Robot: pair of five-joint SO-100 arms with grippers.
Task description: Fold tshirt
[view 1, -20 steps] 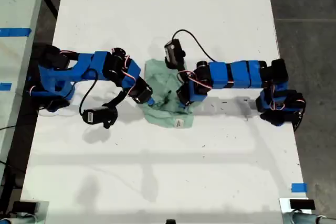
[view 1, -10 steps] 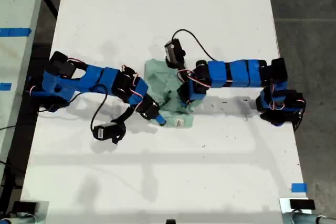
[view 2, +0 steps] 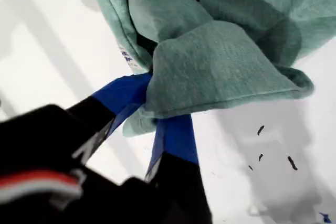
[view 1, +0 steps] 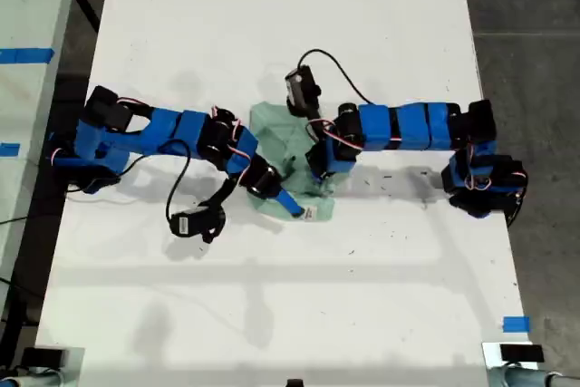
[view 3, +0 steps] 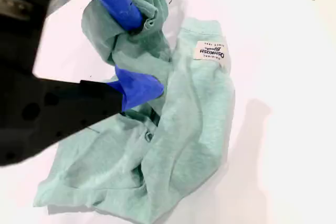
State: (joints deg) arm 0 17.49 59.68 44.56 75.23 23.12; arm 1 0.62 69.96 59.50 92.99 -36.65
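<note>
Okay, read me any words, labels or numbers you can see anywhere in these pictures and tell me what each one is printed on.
"OSHKOSH": middle line of the white tag on the tshirt, second wrist view.
Tag's top line: possibly "ORIGINAL", too small to be sure.
Tag's script line under the brand: unreadable.
Blue print on the same white tag at the tshirt's edge, first wrist view: blurred, unreadable.
Nothing else legible.
</note>
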